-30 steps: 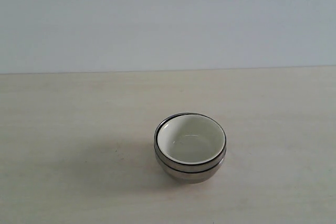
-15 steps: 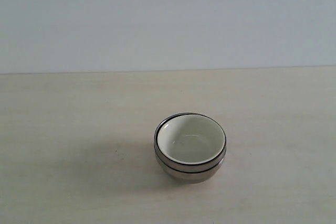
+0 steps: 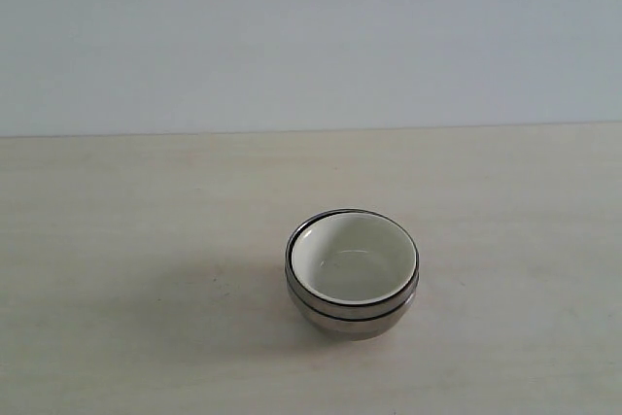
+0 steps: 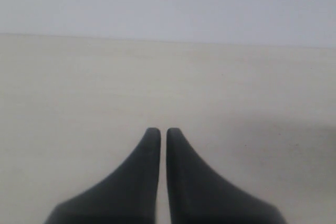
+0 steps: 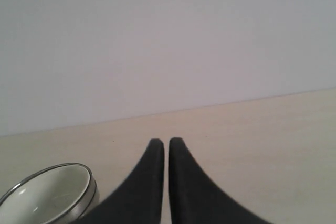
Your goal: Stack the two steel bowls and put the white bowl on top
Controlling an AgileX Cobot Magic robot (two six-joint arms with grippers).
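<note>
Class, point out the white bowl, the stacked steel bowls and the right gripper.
white bowl (image 3: 352, 259): exterior view, inner wall.
steel bowls (image 3: 326, 310): exterior view, shiny outer side.
right gripper (image 5: 166, 142): right wrist view, between the closed fingertips.

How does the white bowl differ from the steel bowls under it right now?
The white bowl is glossy cream; the steel bowls are shiny silver. The white bowl is smaller and nests inside; the steel bowls hold it on the table. All are round, upright, stacked.
</note>
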